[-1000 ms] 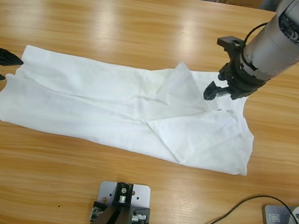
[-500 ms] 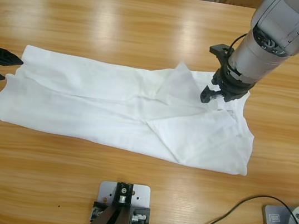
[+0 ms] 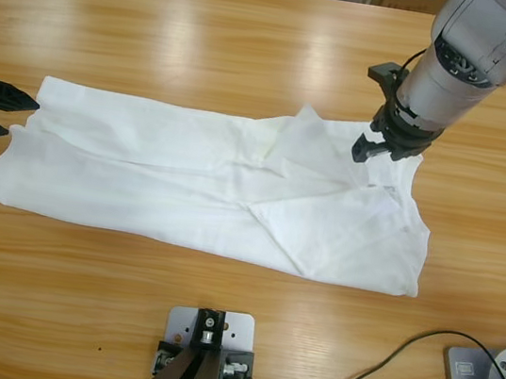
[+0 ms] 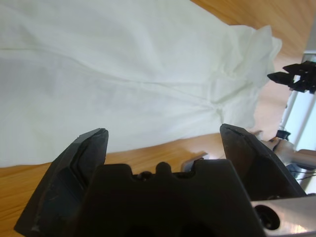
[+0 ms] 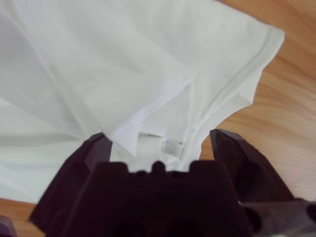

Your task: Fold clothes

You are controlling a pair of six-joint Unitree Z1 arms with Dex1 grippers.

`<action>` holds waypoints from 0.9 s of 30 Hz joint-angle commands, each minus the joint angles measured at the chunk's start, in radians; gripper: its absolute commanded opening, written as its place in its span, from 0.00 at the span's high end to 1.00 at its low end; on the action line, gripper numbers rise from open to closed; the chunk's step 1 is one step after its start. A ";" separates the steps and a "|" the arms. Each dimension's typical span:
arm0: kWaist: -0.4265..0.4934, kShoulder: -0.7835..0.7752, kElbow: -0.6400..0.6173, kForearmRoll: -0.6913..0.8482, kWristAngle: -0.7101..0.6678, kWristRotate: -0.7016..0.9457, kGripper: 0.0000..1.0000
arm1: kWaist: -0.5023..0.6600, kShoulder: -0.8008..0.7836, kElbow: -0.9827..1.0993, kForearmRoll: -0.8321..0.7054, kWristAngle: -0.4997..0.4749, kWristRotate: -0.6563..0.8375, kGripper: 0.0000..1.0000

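Note:
The clothes are one white T-shirt (image 3: 188,175) lying flat and lengthwise across the table, with a flap (image 3: 302,145) turned over near its right end. My right gripper (image 3: 365,152) hovers open just over the shirt's far right part, by that flap. In the right wrist view its jaws stand wide apart (image 5: 159,137) over the folded layers (image 5: 123,74) and a small neck label (image 5: 173,146). My left gripper (image 3: 18,114) is open at the shirt's left end, beside the cloth and holding nothing. The shirt (image 4: 123,74) fills the left wrist view ahead of that gripper (image 4: 163,133).
The wooden table (image 3: 209,40) shows bare boards behind and in front of the shirt. A black cable (image 3: 398,364) loops at the front right. The right arm's gripper (image 4: 296,79) shows small at the left wrist view's right edge.
The right arm swung a little left over the shirt, then its gripper drew back slightly toward the far edge. The shirt and the left gripper have not moved.

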 commanded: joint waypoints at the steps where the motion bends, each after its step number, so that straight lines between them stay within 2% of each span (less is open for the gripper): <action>1: -0.008 0.000 0.019 0.018 0.014 0.006 0.13 | -0.013 0.084 -0.031 0.008 -0.011 -0.008 0.21; 10: -0.008 0.006 0.017 0.018 0.014 0.006 0.13 | -0.011 0.101 -0.026 -0.001 -0.032 -0.006 0.20; 18: -0.008 0.001 0.019 0.018 0.014 0.006 0.13 | -0.099 0.085 -0.029 0.019 -0.076 -0.021 0.20; 27: -0.008 0.005 0.017 0.018 0.014 0.006 0.13 | -0.181 0.079 -0.026 0.026 -0.081 -0.032 0.20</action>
